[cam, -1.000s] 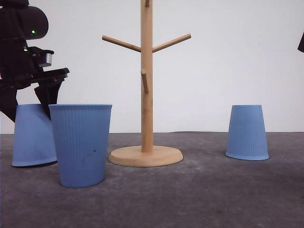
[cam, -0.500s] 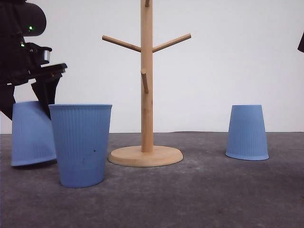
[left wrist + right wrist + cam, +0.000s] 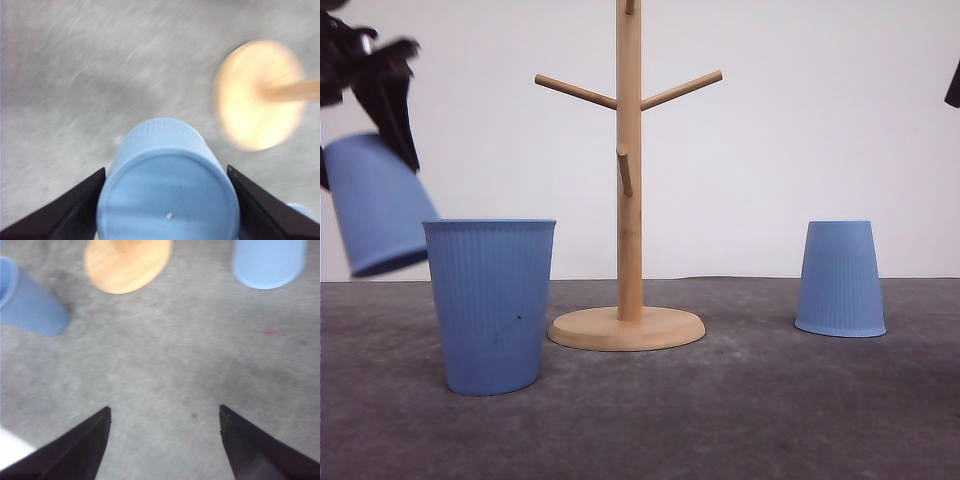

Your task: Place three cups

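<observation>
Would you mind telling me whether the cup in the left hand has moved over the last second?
Yes. The held cup has risen off the table and tilted; its lower rim now sits near the top rim of the upright cup.

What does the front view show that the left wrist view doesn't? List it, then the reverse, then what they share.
Front view: the stand's pegs and the upside-down cup at right. Left wrist view: the held cup's flat base, clamped by the left hand. Shared: that cup, the stand's round foot, the grey table.
</observation>
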